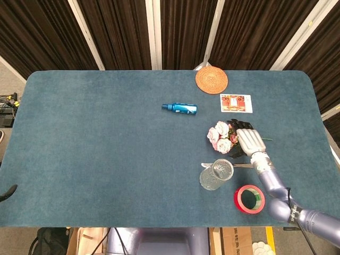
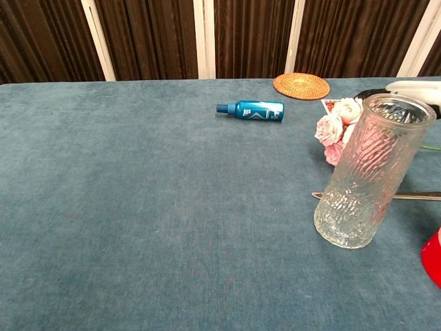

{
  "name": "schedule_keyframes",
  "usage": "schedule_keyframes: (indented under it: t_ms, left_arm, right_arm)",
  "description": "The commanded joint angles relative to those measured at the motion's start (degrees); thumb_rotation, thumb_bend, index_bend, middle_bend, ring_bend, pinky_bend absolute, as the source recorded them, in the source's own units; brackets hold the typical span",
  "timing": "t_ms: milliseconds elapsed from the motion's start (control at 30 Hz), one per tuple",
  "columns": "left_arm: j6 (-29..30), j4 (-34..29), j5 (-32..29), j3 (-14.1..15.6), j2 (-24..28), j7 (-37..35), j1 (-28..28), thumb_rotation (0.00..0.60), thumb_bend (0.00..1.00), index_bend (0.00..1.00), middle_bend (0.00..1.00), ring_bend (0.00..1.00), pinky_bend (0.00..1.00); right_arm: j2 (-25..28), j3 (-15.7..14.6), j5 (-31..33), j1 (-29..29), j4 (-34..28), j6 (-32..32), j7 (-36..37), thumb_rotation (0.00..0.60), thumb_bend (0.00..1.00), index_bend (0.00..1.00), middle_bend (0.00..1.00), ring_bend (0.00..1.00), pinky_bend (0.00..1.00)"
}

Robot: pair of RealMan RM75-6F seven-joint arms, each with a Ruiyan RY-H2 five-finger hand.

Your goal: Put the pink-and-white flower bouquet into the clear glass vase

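The pink-and-white bouquet (image 1: 221,137) lies on its side on the blue table, blooms to the left and green stems to the right. My right hand (image 1: 248,139) hovers over the stems and leaves, palm down, fingers apart and holding nothing. The chest view shows the white back and black fingers of the right hand (image 2: 413,88) behind the vase rim. The clear ribbed glass vase (image 1: 217,174) stands upright just in front of the flowers; in the chest view the vase (image 2: 368,172) partly hides the bouquet (image 2: 334,131). Only a dark tip of my left hand (image 1: 6,192) shows at the table's left edge.
A metal utensil (image 1: 241,166) lies between vase and bouquet. A red tape roll (image 1: 249,199) sits near the front edge, right of the vase. Farther back are a blue spray bottle (image 1: 180,108), a picture card (image 1: 236,103) and a woven coaster (image 1: 211,79).
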Motion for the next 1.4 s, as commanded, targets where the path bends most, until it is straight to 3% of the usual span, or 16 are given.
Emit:
schedule_keyframes:
  t_ms: [33, 367, 533, 800, 1167, 1267, 1400]
  left_arm:
    - [-0.1, 0.0, -0.1, -0.1, 0.0, 0.1, 0.0, 0.600, 0.22, 0.09, 0.00, 0.00, 0.04]
    - [-1.0, -0.4, -0.3, 0.2, 0.1, 0.5, -0.3, 0.600, 0.22, 0.10, 0.00, 0.00, 0.04]
    - [-1.3, -0.6, 0.6, 0.7, 0.1, 0.7, -0.4, 0.600, 0.22, 0.10, 0.00, 0.00, 0.04]
    - [-1.9, -0.9, 1.1, 1.2, 0.1, 1.3, -0.7, 0.600, 0.22, 0.10, 0.00, 0.00, 0.04]
    - [-2.2, -0.9, 1.8, 1.6, 0.3, 0.7, -0.9, 0.600, 0.22, 0.12, 0.00, 0.00, 0.05]
    - [-2.2, -0.8, 1.7, 1.6, 0.4, 0.6, -0.9, 0.600, 0.22, 0.12, 0.00, 0.00, 0.05]
    - [-2.3, -0.9, 1.7, 1.7, 0.5, 0.3, -0.9, 0.600, 0.22, 0.12, 0.00, 0.00, 0.05]
  right_arm:
    - [-1.5, -0.2, 1.6, 1.4, 1.2, -0.3, -1.3, 0.600, 0.14, 0.01, 0.04, 0.01, 0.00]
    - [-6.4, -0.6, 6.3, 4.3, 7.8, -0.5, -2.6, 0.600, 0.14, 0.04, 0.06, 0.05, 0.00]
    - [-7.1, -0.9, 6.8, 4.9, 9.5, -2.1, -1.7, 0.600, 0.14, 0.07, 0.11, 0.13, 0.00]
    - [-8.7, -1.4, 5.7, 5.7, 12.1, -1.8, -1.5, 0.600, 0.14, 0.27, 0.30, 0.35, 0.01]
    - [-9.7, -1.2, 3.9, 5.8, 13.7, 0.3, -1.1, 0.600, 0.24, 0.45, 0.42, 0.48, 0.12]
    - [-7.9, 0.1, 4.1, 5.5, 12.1, -1.1, 1.6, 0.600, 0.26, 0.47, 0.43, 0.48, 0.12]
    - [-2.7, 4.7, 2.1, 4.2, 7.8, -4.7, 11.5, 0.600, 0.26, 0.47, 0.43, 0.48, 0.12]
